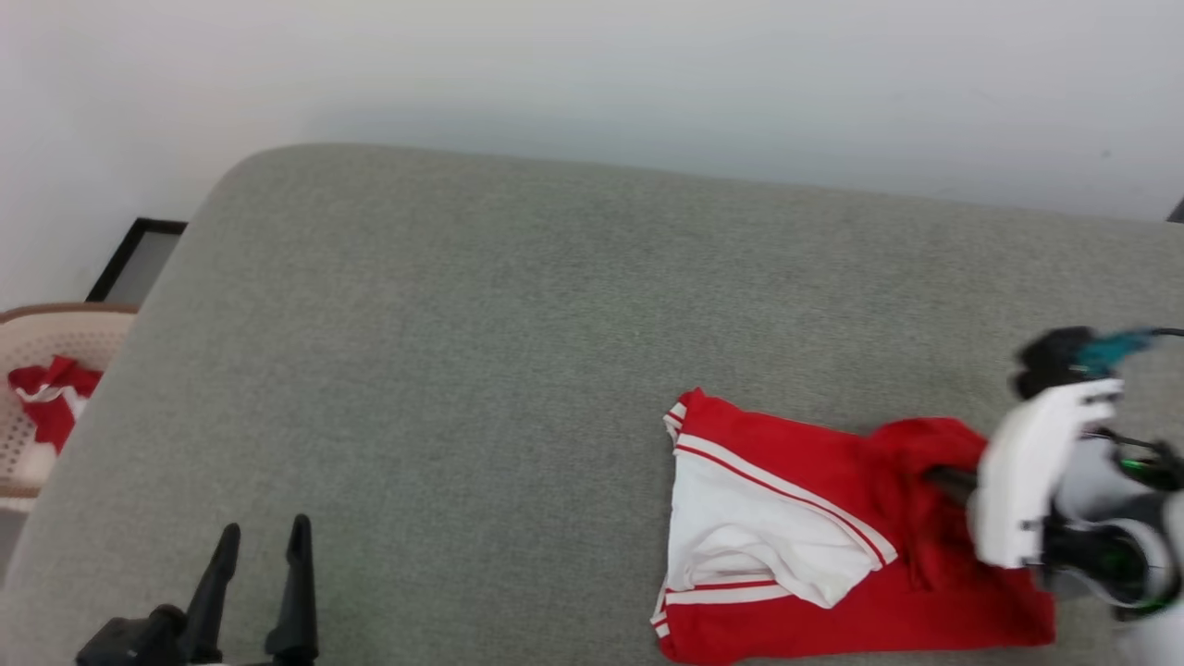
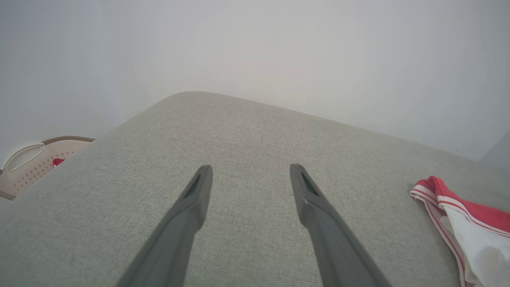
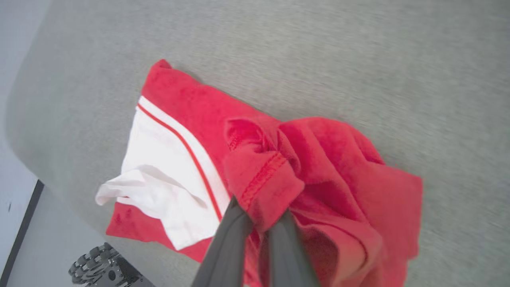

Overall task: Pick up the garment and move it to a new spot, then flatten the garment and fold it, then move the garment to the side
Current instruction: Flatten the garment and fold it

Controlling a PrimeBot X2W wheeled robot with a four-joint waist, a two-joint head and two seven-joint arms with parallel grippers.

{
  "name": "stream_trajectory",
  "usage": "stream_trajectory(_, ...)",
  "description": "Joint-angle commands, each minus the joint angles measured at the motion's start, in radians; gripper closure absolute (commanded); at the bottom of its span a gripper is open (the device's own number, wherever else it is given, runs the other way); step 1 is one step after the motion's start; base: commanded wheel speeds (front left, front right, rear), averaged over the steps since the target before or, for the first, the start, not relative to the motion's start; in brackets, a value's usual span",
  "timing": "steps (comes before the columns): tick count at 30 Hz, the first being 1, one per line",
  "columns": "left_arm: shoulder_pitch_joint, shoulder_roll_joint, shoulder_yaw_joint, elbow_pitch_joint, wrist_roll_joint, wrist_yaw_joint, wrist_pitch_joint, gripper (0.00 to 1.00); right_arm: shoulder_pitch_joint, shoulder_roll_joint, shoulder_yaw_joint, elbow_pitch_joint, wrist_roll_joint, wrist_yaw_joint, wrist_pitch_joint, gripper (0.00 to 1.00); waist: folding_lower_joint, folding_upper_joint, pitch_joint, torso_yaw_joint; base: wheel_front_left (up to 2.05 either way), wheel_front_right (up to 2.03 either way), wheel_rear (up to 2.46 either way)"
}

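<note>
The garment (image 1: 786, 518) lies folded and bunched at the near right of the grey padded surface (image 1: 462, 351), red with a white sleeve and red-and-white trim. Its letters and number are hidden. My right gripper (image 1: 939, 478) reaches into it from the right. In the right wrist view this gripper (image 3: 259, 217) is shut on a raised fold of the garment's (image 3: 187, 111) red hem. My left gripper (image 1: 264, 541) hovers open at the near left, holding nothing, far from the cloth. In the left wrist view its fingers (image 2: 199, 191) spread wide over bare fabric, and the garment's (image 2: 474, 227) corner is at the right edge.
A pale perforated basket (image 1: 23, 342) holding red and white cloth (image 1: 51, 398) stands off the surface's left edge; the basket (image 2: 36, 157) is also in the left wrist view. A dark skirting strip runs along the foot of the wall. A white wall runs behind the surface.
</note>
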Motion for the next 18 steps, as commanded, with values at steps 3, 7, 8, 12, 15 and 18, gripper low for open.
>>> stream_trajectory(3, -0.017, -0.011, -0.004, 0.010, 0.007, -0.010, 0.000, 0.00, -0.036, 0.037, 0.063, 0.004, -0.004, -0.002, -0.004, 1.00, -0.0001, 0.0000, 0.009, 0.031, 0.00, 0.00, 0.00)
stream_trajectory(7, -0.027, -0.025, -0.006, 0.020, 0.012, -0.017, 0.000, 0.00, -0.067, 0.071, 0.130, 0.035, -0.007, -0.002, -0.011, 1.00, -0.0001, 0.0000, 0.016, 0.057, 0.00, 0.00, 0.00)
stream_trajectory(8, -0.030, -0.028, -0.006, 0.022, 0.013, -0.020, 0.000, 0.00, -0.075, 0.077, 0.143, 0.041, -0.007, -0.002, -0.018, 1.00, -0.0001, 0.0000, 0.018, 0.063, 0.00, 0.00, 0.00)
stream_trajectory(12, -0.039, -0.038, -0.003, 0.030, 0.017, -0.027, 0.000, 0.00, -0.106, 0.101, 0.205, 0.083, -0.013, -0.002, -0.048, 1.00, -0.0001, 0.0000, 0.026, 0.082, 0.00, 0.00, 0.00)
stream_trajectory(15, -0.044, -0.044, -0.001, 0.034, 0.021, -0.027, 0.000, 0.00, -0.114, 0.114, 0.233, 0.108, -0.003, -0.002, -0.060, 1.00, -0.0001, 0.0000, 0.029, 0.089, 0.00, 0.00, 0.00)
stream_trajectory(18, -0.045, -0.052, 0.002, 0.039, 0.025, -0.033, 0.000, 0.00, -0.132, 0.122, 0.274, 0.153, -0.005, -0.002, -0.078, 1.00, -0.0001, 0.0000, 0.032, 0.097, 0.00, 0.00, 0.00)
